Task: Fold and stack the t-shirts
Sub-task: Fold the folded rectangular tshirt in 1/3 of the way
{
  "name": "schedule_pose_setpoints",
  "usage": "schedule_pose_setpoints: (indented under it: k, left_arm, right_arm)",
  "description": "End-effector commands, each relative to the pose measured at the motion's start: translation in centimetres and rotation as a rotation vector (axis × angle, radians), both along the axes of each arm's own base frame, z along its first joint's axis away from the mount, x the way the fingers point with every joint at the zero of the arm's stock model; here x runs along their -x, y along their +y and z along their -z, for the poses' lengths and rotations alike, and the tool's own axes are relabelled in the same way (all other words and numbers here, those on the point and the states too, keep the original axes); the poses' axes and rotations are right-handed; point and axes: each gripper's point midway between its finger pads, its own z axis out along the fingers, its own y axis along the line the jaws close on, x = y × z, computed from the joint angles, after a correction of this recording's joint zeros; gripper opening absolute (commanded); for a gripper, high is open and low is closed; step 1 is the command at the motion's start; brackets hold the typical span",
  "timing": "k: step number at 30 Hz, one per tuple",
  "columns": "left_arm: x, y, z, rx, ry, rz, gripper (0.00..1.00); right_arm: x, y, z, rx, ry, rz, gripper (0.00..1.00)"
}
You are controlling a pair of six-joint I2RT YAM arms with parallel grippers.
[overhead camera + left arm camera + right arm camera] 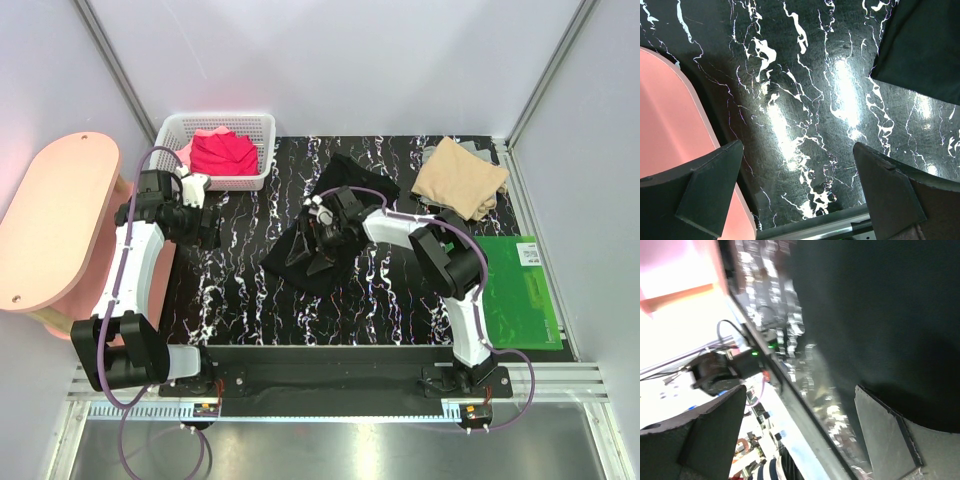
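Starting at the near edge of the table (250,300): a single green board (520,290) lies flat along the right edge, close to the near right corner. Mid-table there's the one black t-shirt (297,262), crumpled and unfolded, roughly in the centre. The right gripper (322,225) hangs right over it with its jaws spread wide and nothing pinched between them. The wrist view is mostly dark fabric and pretty blurry, so I honestly can't tell if a finger (890,435) is touching the cloth. Over by the left edge, the left gripper (195,215) is also spread as wide as it goes, holding nothing, with just bare marble surface under it and a corner of the black tee off to one side. A pink stool (55,220) stands just off the table's left edge. At the far left corner sits one white mesh basket (240,182) with two tees bunched up inside, a red one (225,152) and a pink one (186,152) tucked on its left. At the far right corner one tan t-shirt (458,175) lies folded on a grey one. So five shirts total, one basket, one board.
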Motion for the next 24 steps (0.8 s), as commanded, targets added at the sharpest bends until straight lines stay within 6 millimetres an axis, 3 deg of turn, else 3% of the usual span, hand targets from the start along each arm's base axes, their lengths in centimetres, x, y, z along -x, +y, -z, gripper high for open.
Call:
schedule_pose_setpoints:
  k: [1,2,3,7,12,19,22,24]
  left_arm:
    - [-0.9,0.5,-2.1,-0.031,-0.068,-0.001,0.99]
    - [-0.9,0.5,-2.2,-0.035,-0.071,-0.001,0.99]
    - [-0.9,0.5,-2.4,-0.036,-0.076,0.0,0.99]
    - [-0.8,0.6,-2.5,-0.042,-0.072,-0.004,0.99]
    - [-0.6,0.7,-2.3,-0.05,-0.066,-0.002,0.99]
    - [-0.7,0.6,-2.3,-0.042,-0.063,-0.003,0.99]
    - [-0.7,0.5,-2.4,-0.037,-0.067,-0.003,0.99]
    - [-0.6,0.6,-2.5,-0.04,-0.069,-0.002,0.99]
  right_arm:
    - [-1.6,1.8,-12.0,-0.204,-0.157,-0.05,0.97]
    - [-2.4,2.1,-14.1,-0.24,-0.194,-0.05,0.97]
    - [-2.9,2.2,-14.5,-0.251,-0.199,-0.049,0.97]
    - [-5.8,1.4,-13.7,-0.25,-0.184,-0.009,0.97]
    - [-6.9,0.7,-7.3,-0.177,-0.086,0.02,0.96]
    - [-6.2,-0.3,1.2,-0.092,0.074,0.039,0.96]
    - [-6.2,-0.3,2.2,-0.086,0.09,0.04,0.96]
    - [-6.4,-0.3,1.6,-0.091,0.075,0.039,0.96]
